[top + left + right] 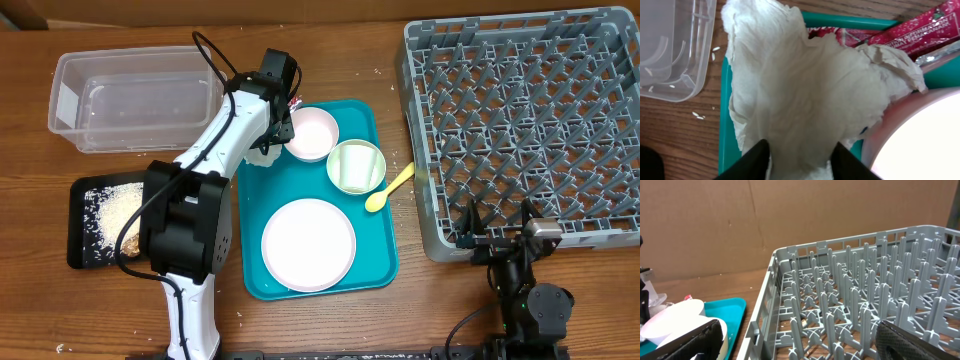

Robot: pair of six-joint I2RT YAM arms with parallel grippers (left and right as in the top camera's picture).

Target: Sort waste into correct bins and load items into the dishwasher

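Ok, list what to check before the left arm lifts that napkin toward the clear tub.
1. The napkin sits between the fingers of the left pincer: ok.
2. Grip firm on the napkin: cannot tell.
3. The red wrapper lies free of the napkin: not ok, the napkin overlaps it.
4. The clear tub is open with room inside: ok.
5. The right pincer is open, parked by the dish rack, away from the path: ok.
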